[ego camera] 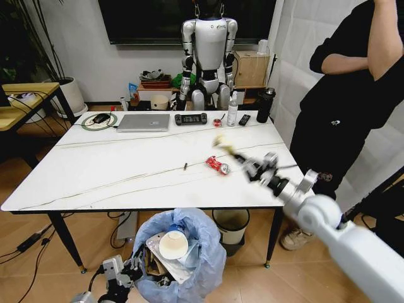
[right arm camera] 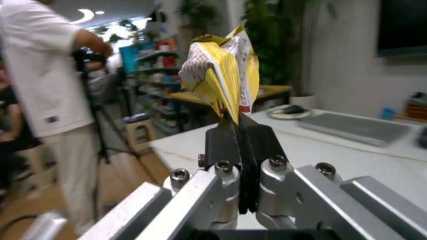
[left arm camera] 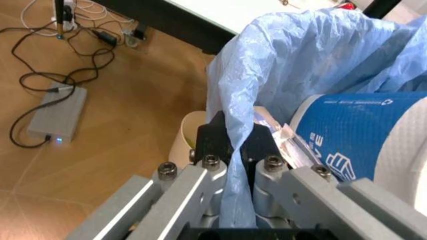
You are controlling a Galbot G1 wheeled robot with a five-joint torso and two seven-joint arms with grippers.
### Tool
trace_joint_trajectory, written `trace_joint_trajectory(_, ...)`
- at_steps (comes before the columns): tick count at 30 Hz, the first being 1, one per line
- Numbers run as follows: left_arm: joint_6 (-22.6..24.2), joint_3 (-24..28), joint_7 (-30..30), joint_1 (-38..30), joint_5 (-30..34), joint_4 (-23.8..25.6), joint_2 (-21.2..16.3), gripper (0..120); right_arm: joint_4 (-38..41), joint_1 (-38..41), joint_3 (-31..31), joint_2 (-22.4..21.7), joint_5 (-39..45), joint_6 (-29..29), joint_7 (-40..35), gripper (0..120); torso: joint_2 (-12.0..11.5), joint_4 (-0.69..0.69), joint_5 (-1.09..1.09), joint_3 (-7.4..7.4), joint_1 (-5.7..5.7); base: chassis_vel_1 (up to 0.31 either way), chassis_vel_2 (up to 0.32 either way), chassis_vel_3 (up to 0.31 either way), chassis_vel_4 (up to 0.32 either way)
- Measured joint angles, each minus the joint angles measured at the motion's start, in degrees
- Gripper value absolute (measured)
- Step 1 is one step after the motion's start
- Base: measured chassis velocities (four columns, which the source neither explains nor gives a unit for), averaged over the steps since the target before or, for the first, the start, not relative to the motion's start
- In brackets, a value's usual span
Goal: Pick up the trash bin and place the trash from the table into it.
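My left gripper point(left arm camera: 230, 150) pinches the crinkly light-blue bag rim of the small round trash bin point(ego camera: 189, 252), below the white marble-look table point(ego camera: 126, 170) edge; paper cup point(ego camera: 173, 244) already inside; right gripper point(right arm camera: 235, 137) clamps a yellow plastic wrapper point(right arm camera: 223, 70) above the table; crushed red can point(ego camera: 218, 165) left.

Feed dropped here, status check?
Left end effector shut on trash bin liner below table edge. Right end effector shut on yellow wrapper above tabletop. Red can on table.
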State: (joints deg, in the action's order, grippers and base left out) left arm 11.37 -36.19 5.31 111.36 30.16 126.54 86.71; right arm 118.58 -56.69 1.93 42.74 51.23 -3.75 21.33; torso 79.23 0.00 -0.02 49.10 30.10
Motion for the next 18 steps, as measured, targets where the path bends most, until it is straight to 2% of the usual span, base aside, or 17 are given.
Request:
trace_joint_trajectory(1, 0.0, 0.0, 0.0, 0.0, 0.0, 0.0, 0.0, 0, 0.0, 0.0, 0.0, 0.0, 0.0, 0.0, 0.0, 0, 0.0, 0.0, 0.0, 0.0, 0.0, 0.0, 0.0, 0.0, 0.0)
trace_joint_trajectory(5, 0.02, 0.0, -0.01, -0.11, -0.05, 0.0, 0.13, 0, 6.57, -3.11, 7.95, -1.76, -5.96, -0.32, -0.3, 0, 0.0, -0.01, 0.02, 0.0, 0.0, 0.0, 0.0, 0.0, 0.0)
trace_joint_trajectory(10, 0.02, 0.24, -0.01, -0.14, -0.21, 0.1, 0.4, 0, 6.13, -4.92, 12.52, -2.64, -12.41, -0.7, -1.44, 0, 0.0, 0.0, 0.02, 0.0, 0.0, 0.0, 0.0, 0.0, 0.0)
trace_joint_trajectory(18, 0.03, 1.08, -0.02, 0.07, -0.9, 0.3, 0.8, 0, 0.8, -6.3, 12.65, -2.68, -18.93, -2.04, -3.28, 0, -0.01, 0.0, 0.03, 0.01, 0.0, 0.0, 0.0, 0.0, 0.0)
